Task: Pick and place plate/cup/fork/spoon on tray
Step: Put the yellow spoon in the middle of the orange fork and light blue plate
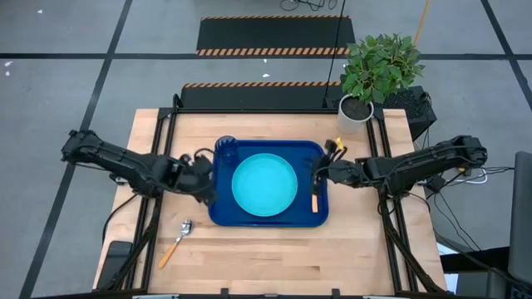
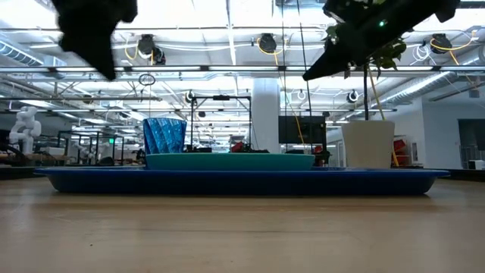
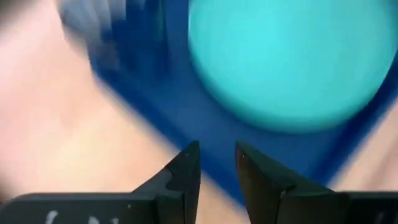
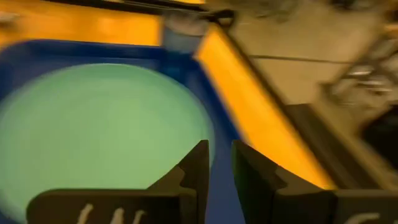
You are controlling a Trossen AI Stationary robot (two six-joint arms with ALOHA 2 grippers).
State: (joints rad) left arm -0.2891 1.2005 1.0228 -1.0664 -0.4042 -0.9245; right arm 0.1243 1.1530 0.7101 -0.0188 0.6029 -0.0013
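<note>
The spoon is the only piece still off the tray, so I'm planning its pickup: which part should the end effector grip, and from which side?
Grip the spoon by its orange handle, coming straight down from above. It lies flat on the table in front of the tray, so fingers should straddle the slim handle across its width. The left end effector is nearer.

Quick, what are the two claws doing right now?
Left claw: open a little, holding nothing.
Right claw: open a little, holding nothing.
</note>
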